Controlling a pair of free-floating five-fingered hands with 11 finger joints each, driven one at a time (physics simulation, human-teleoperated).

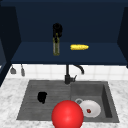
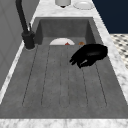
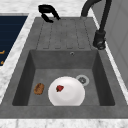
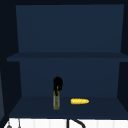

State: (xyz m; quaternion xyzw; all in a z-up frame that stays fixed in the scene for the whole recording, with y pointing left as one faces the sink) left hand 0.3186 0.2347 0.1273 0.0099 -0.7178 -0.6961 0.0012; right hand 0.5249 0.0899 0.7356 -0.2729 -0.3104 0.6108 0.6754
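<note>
In the front view, the right hand (image 1: 57, 29) gripped the bottle (image 1: 56, 46) top at upper centre, left of the corn (image 1: 79, 47); the left hand (image 1: 42, 97) hovered lower left. In the left side view, the left hand (image 2: 89, 54) hung loosely curled, empty, over the drainboard (image 2: 50, 82). In the upper view, the bottle (image 4: 56, 99) stood on the shelf (image 4: 100, 108).

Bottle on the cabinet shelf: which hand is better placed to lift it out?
Probably the right hand. It is already at the top of the bottle in the cabinet. The left hand hangs low over the drainboard, well below the shelf, holding nothing.
</note>
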